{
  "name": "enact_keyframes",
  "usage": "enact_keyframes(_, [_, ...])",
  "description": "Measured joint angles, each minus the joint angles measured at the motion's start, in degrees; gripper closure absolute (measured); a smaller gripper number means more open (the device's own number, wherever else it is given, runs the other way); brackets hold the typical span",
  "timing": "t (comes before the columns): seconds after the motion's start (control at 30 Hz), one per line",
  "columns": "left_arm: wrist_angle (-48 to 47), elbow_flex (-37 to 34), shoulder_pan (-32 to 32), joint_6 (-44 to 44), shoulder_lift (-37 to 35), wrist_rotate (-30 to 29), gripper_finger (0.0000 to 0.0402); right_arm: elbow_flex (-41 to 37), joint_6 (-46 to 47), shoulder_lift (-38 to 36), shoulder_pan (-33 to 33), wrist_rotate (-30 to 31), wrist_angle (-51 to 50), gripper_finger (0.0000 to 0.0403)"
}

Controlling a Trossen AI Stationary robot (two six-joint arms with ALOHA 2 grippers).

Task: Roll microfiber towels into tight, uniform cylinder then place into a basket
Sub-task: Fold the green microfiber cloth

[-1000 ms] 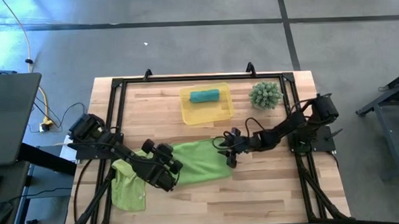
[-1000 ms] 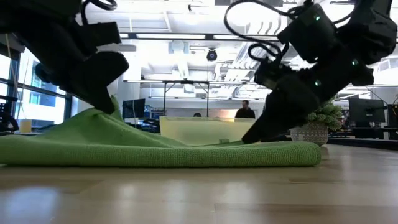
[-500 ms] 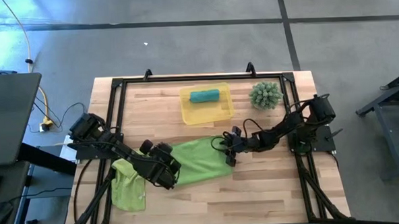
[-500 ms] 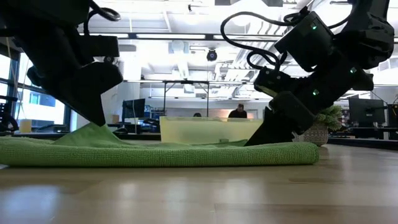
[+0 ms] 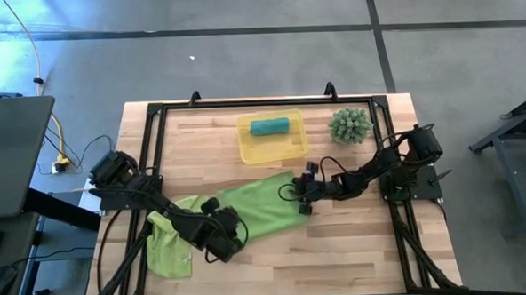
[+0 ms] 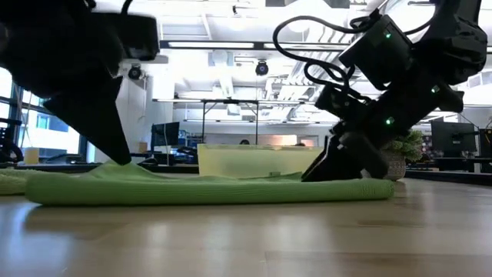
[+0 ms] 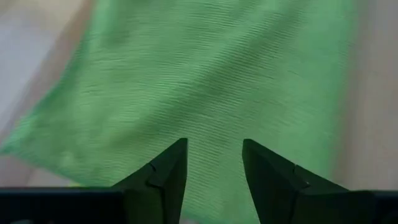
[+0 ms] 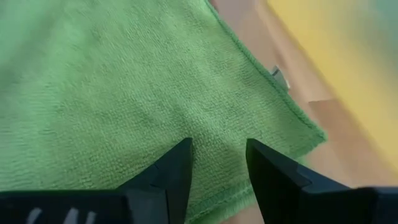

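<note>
High view: the left gripper (image 5: 224,240) has let go and slid along the lime-green towel (image 5: 259,210), now at its near-left end; the right gripper (image 5: 302,192) sits at the far end, beside the yellow basket (image 5: 291,144) holding a teal roll (image 5: 269,126). Wrist views: both grippers stand parted, empty, over flat cloth. Rolling not yet begun.

Grey concrete floor (image 5: 241,42) surrounds the table; bright ceiling lights (image 6: 231,44) hang beyond.

Green towel (image 6: 207,190) flat; left gripper (image 6: 115,150), right gripper (image 6: 338,171) on ends.
</note>
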Motion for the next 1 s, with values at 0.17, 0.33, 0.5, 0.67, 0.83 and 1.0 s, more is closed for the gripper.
enact_keyframes(0.17, [5.57, -1.19, -0.28, 4.24, 0.0, 0.14, 0.0266, -0.15, -5.2, -1.04, 0.0, 5.26, -1.08, 0.0258])
enact_keyframes(0.33, [12.67, -5.46, 0.63, 5.47, 0.0, 2.69, 0.0267, -0.22, -1.1, -7.93, 0.21, 4.18, -2.47, 0.0258])
enact_keyframes(0.5, [16.8, -7.31, 0.73, 4.63, 0.02, 3.14, 0.0267, -0.2, 13.84, -14.27, 0.42, -4.74, -4.78, 0.0258])
enact_keyframes(0.67, [18.87, -7.47, 0.73, 5.71, 2.13, 3.49, 0.0267, -0.17, 22.79, -12.24, 2.49, -9.12, -6.13, 0.0258])
enact_keyframes(0.83, [25.68, -7.23, 0.71, 6.34, 5.93, 2.29, 0.0267, -0.17, 27.09, -7.67, 4.83, -9.14, -6.14, 0.0258])
enact_keyframes(1.0, [36.0, -7.45, 0.34, 6.08, 6.89, 3.94, 0.0267, 0.14, 27.91, -4.93, 5.22, -8.53, -8.1, 0.0259])
